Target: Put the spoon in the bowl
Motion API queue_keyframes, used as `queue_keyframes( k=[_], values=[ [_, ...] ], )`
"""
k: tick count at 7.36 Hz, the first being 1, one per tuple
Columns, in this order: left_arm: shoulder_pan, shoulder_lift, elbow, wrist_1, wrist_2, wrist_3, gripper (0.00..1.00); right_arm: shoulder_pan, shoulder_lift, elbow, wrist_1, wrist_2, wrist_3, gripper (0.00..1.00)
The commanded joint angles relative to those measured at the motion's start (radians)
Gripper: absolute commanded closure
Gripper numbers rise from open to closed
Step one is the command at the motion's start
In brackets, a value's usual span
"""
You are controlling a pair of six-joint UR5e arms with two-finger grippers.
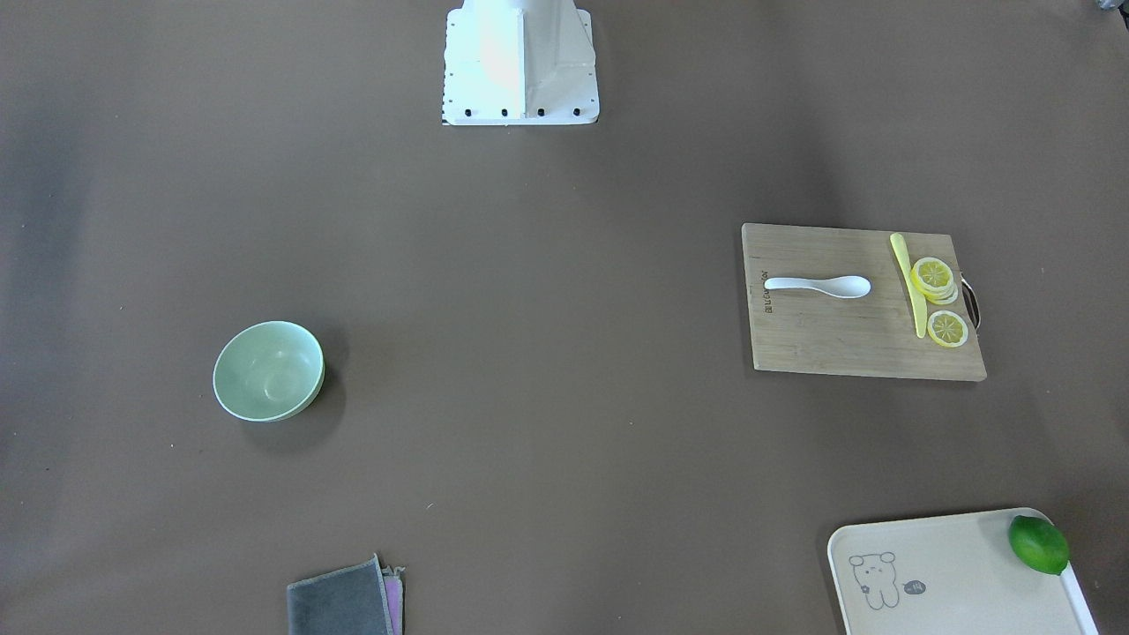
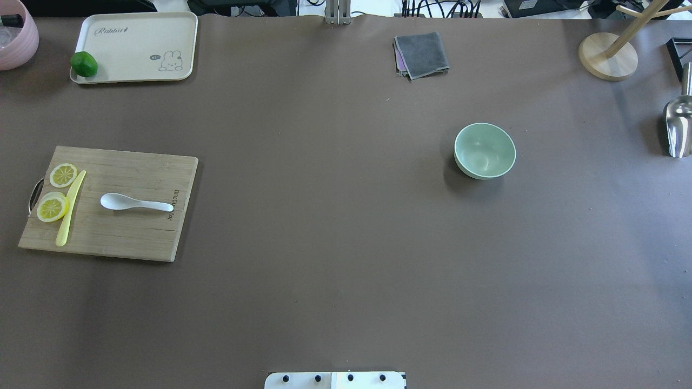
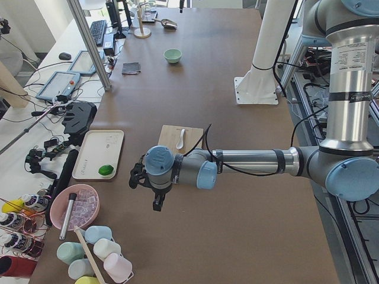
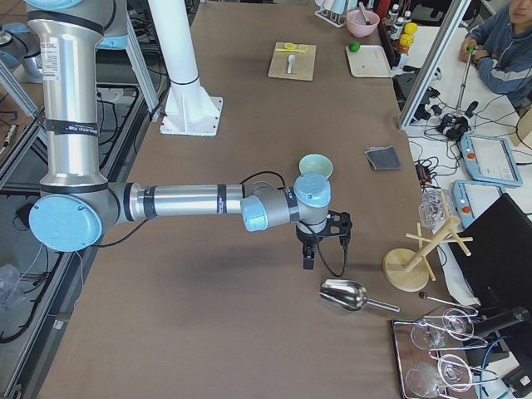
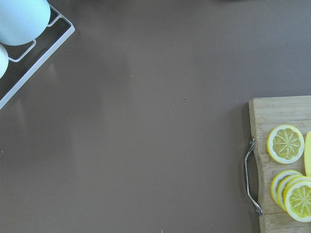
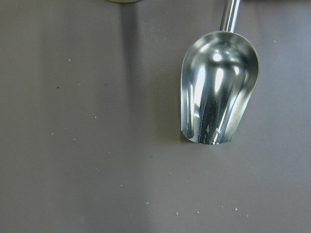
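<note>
Far left there's a cream tray (image 2: 135, 43) with a lime (image 2: 84, 64) on it. Nearer is a wooden cutting board (image 2: 124, 237) carrying lemon slices (image 2: 63, 175), a yellow knife (image 2: 70, 209) and the white spoon (image 2: 135, 202), which lies flat mid-board with its scoop toward the knife. The left hand (image 3: 149, 190) hangs over bare table just off the board's left end, so the slices and knife sit between it and the spoon. It's spread wide open. Further right is a grey cloth (image 2: 421, 54), then the green bowl (image 2: 485, 150), well apart from the spoon. Far right, the right hand (image 4: 326, 241) hangs above a metal scoop (image 2: 678, 127). That hand is wide open too.
</note>
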Motion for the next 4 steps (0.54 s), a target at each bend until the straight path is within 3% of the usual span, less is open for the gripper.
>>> queue_keyframes(
  k=[1,4],
  values=[
    [0.002,-0.001,0.002,0.000,0.000,-0.003,0.02,0.000,-0.002,-0.001,0.001,0.000,0.000,0.00],
    [0.004,0.044,-0.038,0.000,0.000,-0.005,0.02,0.000,-0.004,0.002,0.003,0.006,0.000,0.00]
  ],
)
